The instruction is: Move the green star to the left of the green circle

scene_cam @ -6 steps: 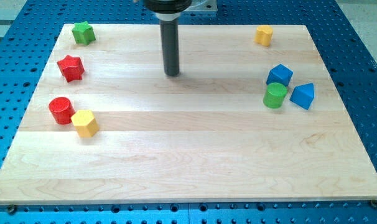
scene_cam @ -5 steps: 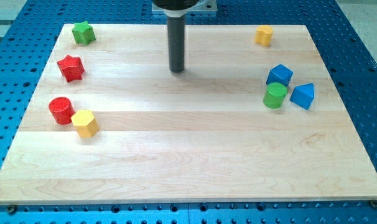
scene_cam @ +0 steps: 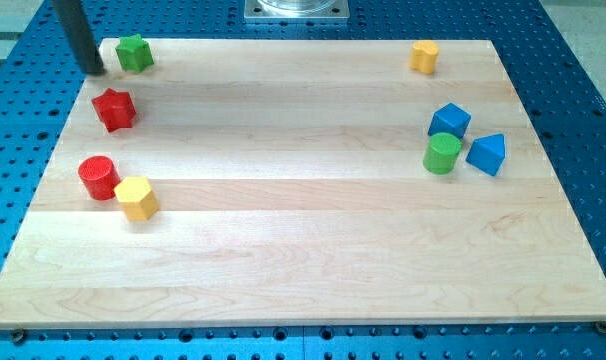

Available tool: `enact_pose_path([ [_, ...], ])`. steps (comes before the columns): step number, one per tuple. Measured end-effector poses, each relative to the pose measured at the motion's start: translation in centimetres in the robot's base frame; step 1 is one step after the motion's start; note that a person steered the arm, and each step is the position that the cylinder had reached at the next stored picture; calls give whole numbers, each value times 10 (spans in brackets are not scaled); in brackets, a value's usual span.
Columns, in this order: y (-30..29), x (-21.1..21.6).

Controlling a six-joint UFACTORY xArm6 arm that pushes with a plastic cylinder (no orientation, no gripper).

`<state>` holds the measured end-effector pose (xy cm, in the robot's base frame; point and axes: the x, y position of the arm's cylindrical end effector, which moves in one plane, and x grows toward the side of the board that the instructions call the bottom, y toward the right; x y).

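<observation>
Rod-ended rather than fitted with any gripper, the arm had nothing to spread apart or clamp together; its tip (scene_cam: 93,70) stood at the view's top left, at the board's left edge, just beside the green star (scene_cam: 134,52) on that block's left side, with a narrow gap visible between them.

Nearest the view's bottom, on the left side of the wooden board (scene_cam: 303,260), a yellow block (scene_cam: 136,197) of rounded, many-sided shape lay touching a red cylinder (scene_cam: 98,177), which sat just up and left of it. Farther up the left side rested a red star (scene_cam: 114,108), apart from both.

On the right side, at about mid-height, the green circle (scene_cam: 442,153), an upright cylinder, stood in a tight cluster: a blue triangular block (scene_cam: 487,154) just to its right and a blue cube (scene_cam: 450,121) just above it, all three close together or touching.

Farthest back, the green star sat in the top left corner of the board, well apart from the green circle across nearly the whole width. A small yellow block (scene_cam: 423,56), its exact shape hard to make out, sat near the top right corner, with a metal mounting plate (scene_cam: 296,10) beyond the board's top edge.
</observation>
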<state>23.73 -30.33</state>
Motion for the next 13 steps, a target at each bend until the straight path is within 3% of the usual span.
enact_pose_path([
  [1, 15, -44],
  [3, 188, 106],
  [4, 128, 76],
  [5, 208, 94],
  [6, 331, 148],
  [8, 325, 168],
  [9, 404, 173],
  [11, 371, 164],
  [13, 384, 152],
])
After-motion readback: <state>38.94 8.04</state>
